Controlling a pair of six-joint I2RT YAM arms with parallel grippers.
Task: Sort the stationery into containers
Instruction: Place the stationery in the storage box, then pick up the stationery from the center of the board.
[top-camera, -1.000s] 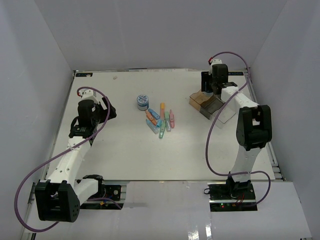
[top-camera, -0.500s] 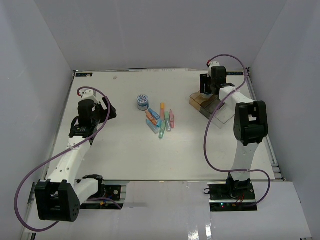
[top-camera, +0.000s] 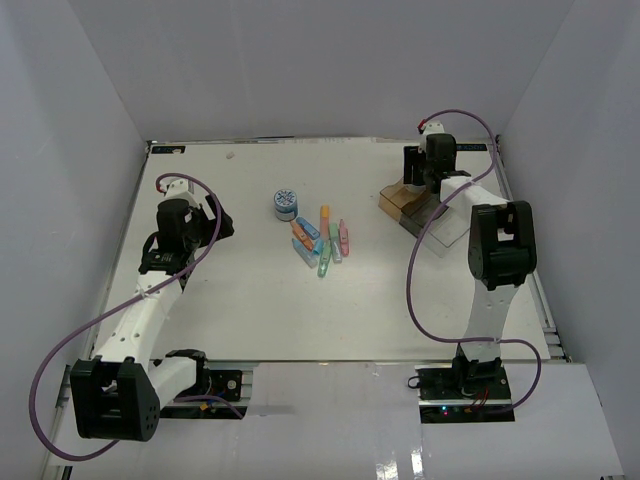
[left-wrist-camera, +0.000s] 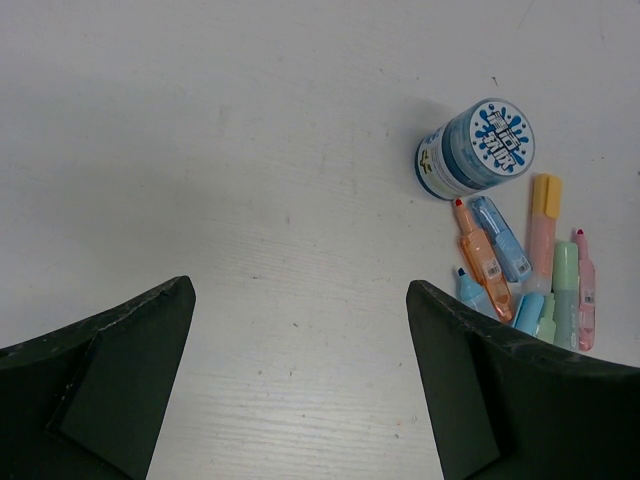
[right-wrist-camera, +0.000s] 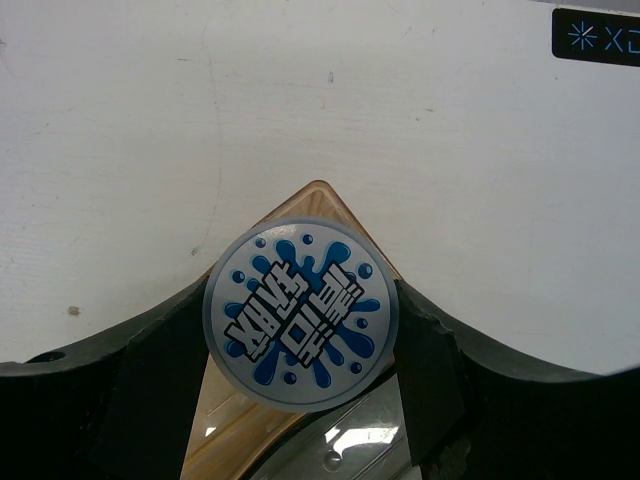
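I'm gripping one roll (right-wrist-camera: 302, 300) in the right gripper (right-wrist-camera: 300, 335), over the amber tray (right-wrist-camera: 318, 196). I'm hovering the left gripper (left-wrist-camera: 300, 390), jaws wide apart, above the table (left-wrist-camera: 200, 150). The other roll (left-wrist-camera: 475, 148) is standing just beside the pastel pieces (left-wrist-camera: 520, 275).

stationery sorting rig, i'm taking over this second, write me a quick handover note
Right gripper: jaws shut on a round blue-and-white patterned roll, held over the amber transparent plastic tray at the far right.
Left gripper: jaws open, empty, above the white table left of the pile.
On the table: second blue-and-white roll, standing on end; beside it the pastel finger-sized pieces (orange, blue, green, pink, yellow) in a loose cluster.
Done: one roll is at the trays, not yet released.
Left: release it, then sort the second roll and all pastel pieces.
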